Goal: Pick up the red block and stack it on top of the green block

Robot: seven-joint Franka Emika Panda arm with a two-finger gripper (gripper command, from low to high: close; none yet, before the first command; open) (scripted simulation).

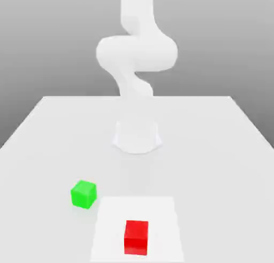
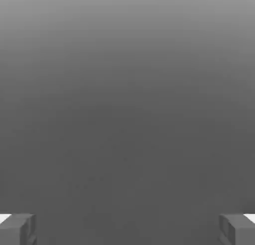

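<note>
The red block (image 1: 136,237) sits on the white table near the front edge, at the exterior view's centre from left to right. The green block (image 1: 83,194) rests on the table behind it and toward the exterior view's left, a short gap apart from it. In the hand view my gripper (image 2: 127,229) is open: one grey fingertip (image 2: 17,229) and the other stand far apart with nothing between them, against a plain grey backdrop. The white arm (image 1: 136,53) rises from its base at the table's middle and bends upward out of the picture.
The arm's round base (image 1: 137,136) stands mid-table behind both blocks. A brighter square patch (image 1: 160,213) on the table (image 1: 214,149) lies under the red block. The table's edges run along both sides and the back.
</note>
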